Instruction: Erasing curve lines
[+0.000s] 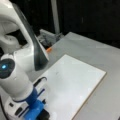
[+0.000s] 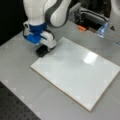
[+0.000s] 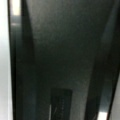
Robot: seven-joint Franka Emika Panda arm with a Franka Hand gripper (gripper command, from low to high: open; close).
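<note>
Wrist view: almost wholly filled by a dark, flat-faced block [image 3: 62, 62] pressed close under the camera; pale strips show at the left and right edges. Nothing else is readable there.

In both front views the gripper [image 2: 43, 50] sits low at the corner of the white board [image 2: 80, 80], at a front view's left. A black block, likely the eraser [image 2: 42, 51], hangs under the blue mount [image 2: 35, 37] and appears to rest at or just over the board's edge, partly on the grey surface [image 2: 17, 75]. Whether it touches the board cannot be told. The fingers are hidden behind the mount and block, so their spread cannot be told either.

In a front view the gripper [image 1: 41, 113] shows at the bottom, with the board [image 1: 82, 82] stretching away to the right.

The curve lines: only a faint dark mark [image 1: 57, 73] shows on the board in a front view, a little beyond the gripper and apart from it. It is too small to say whether it is a full squiggle or a remnant. The rest of the board reads blank apart from a pale glare patch [image 2: 90, 58].

Judgement: erasing is either barely begun or nearly finished; the faint mark suggests some ink is left.

Farther back: an orange object [image 2: 81, 28] and a metal fixture [image 2: 92, 17] on the surface beyond the board.
</note>
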